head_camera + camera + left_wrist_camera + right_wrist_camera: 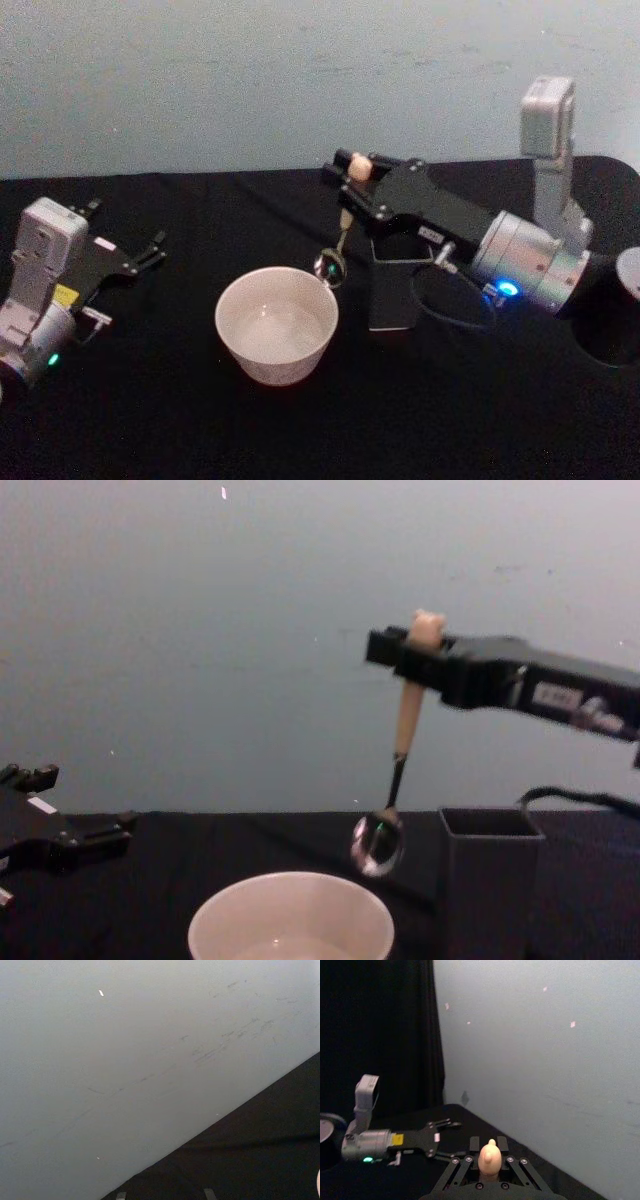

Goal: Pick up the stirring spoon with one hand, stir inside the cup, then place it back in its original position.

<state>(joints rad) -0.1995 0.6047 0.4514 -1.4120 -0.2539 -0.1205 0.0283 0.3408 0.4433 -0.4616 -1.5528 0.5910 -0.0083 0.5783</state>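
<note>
In the head view my right gripper (352, 168) is clamped on the spoon (342, 228), which hangs bowl-down at the cup's (272, 368) right rim, beside the holder (390, 295). The left gripper (128, 226) is parked far left, fingers spread. The chest view adds height: the spoon is upright and above the rim, so I judge it goes left, then down.

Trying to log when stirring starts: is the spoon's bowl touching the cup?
Apart. In the chest view the stirring spoon, held by the right gripper, hangs with its metal bowl just above the cup, a dark gap between them.
</note>
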